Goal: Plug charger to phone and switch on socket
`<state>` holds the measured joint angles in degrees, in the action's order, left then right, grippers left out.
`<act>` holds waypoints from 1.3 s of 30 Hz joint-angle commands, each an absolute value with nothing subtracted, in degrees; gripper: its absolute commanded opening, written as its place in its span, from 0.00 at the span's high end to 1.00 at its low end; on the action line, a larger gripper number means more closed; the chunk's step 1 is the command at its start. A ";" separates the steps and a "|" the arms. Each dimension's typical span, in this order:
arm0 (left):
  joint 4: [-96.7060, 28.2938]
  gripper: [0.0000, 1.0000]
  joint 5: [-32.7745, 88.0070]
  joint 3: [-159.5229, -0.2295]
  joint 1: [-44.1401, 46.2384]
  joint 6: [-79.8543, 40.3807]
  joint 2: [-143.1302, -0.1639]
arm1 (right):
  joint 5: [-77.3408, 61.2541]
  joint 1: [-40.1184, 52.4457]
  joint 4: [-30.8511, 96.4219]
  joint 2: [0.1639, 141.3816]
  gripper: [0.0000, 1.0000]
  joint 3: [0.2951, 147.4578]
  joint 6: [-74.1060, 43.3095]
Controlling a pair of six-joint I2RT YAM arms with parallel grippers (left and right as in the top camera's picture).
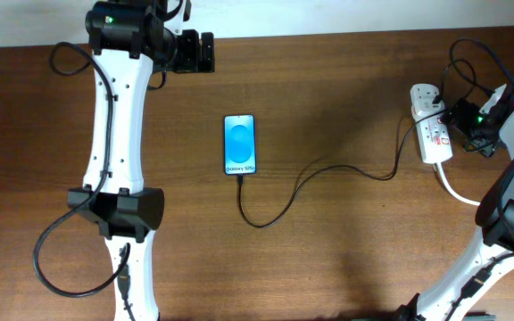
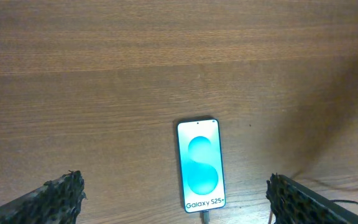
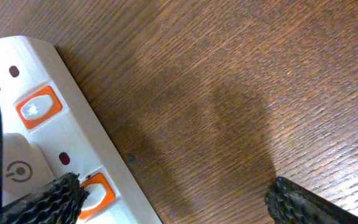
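**Both claws spread wide and empty; phone at mid-worktop with the cable at its near end**

Nearest, along the front edge of the brown wood-grain worktop (image 1: pixel 346 80): white arm links (image 1: pixel 136 276) and loops of thick black robot cable (image 1: pixel 52 267).

A little farther in: the low loop of the long thin black charger cable (image 1: pixel 328 171), curling away from the phone's near end, then sweeping towards the right edge and up to the power strip.

Next, around the worktop's middle: the small flat dark-framed smartphone (image 1: pixel 240 144), face up, light-blue screen lit, "Galaxy" text at its near end. Touching that end, seemingly seated: the cable's tiny plug tip (image 2: pixel 206 216).

About level with the phone, by the right edge: the white elongated power strip (image 1: pixel 430 134), lying flat, with orange-red rocker switches (image 3: pixel 39 107), a white plug (image 3: pixel 14 165) seated in it, and a thick white cord (image 1: pixel 458 192) trailing towards the front edge. Switch positions: cannot tell.

Just above the strip: the right claw (image 3: pixel 176 199), fingers spread wide, gripping nothing. One fingertip (image 3: pixel 55 199) over a switch; contact not discernible.

Farthest, at the far edge, left of the middle: the left claw (image 1: pixel 205 53), fully parted, empty, well apart from the phone.
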<state>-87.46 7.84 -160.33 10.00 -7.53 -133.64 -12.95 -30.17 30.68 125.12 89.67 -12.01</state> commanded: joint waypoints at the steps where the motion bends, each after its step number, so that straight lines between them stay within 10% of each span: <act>1: -87.55 0.01 7.03 -160.22 9.96 -8.05 -133.82 | -14.20 -28.82 32.16 127.90 0.02 88.27 -10.72; 39: -87.55 0.01 7.03 -160.22 9.96 -8.05 -133.82 | -24.29 -23.16 33.71 128.01 0.02 88.29 -1.48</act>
<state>-87.46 7.84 -160.33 10.00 -7.53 -133.64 -11.53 -29.10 31.35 125.10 90.54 -4.71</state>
